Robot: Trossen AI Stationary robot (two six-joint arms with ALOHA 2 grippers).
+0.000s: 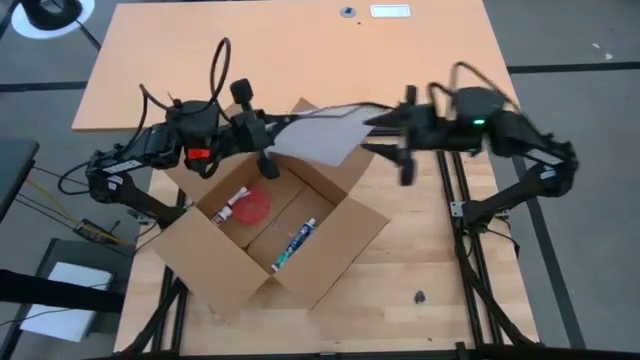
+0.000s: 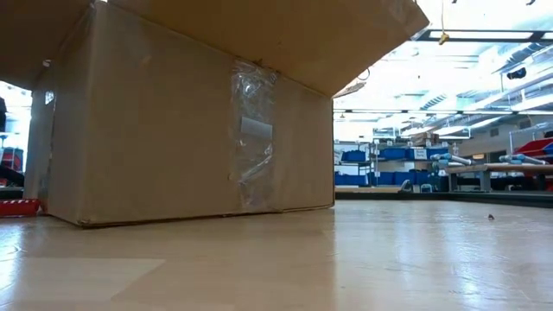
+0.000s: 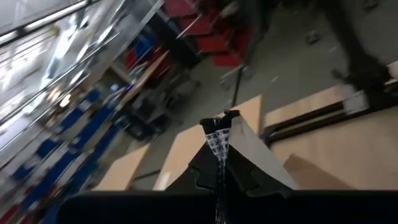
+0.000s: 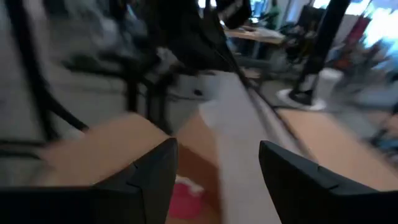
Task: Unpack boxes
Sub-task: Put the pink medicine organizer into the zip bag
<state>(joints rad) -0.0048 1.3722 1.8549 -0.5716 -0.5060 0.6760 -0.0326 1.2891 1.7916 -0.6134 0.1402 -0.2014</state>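
The brown cardboard box [image 1: 285, 240] stands open on the table, flaps spread; in the low view its taped side wall [image 2: 173, 130] fills the left. Inside lie a red round thing [image 1: 252, 207], a tube [image 1: 293, 247] and a small white and red item [image 1: 232, 200]. Above the box's far side hangs a flat grey-white sheet or bag [image 1: 322, 135]. My left gripper [image 1: 278, 138] is shut on its left end. My right gripper [image 4: 217, 171] stands open at its right end [image 1: 366, 113], one finger on either side of the sheet [image 4: 233, 124]. My left gripper pinches the sheet's left edge [image 3: 219, 140] between its two shut fingers. The fingers lie level and come from the table's left. The sheet is lifted clear above the open box and stretches toward the right gripper. Whether my right gripper touches the sheet, I cannot tell.
A small dark thing [image 1: 419, 297] lies on the table near the front right. A white label [image 1: 389, 11] sits at the far edge. Bare table top [image 1: 300, 50] spreads beyond the box. The box's flaps [image 1: 215, 265] reach out to the near left and right.
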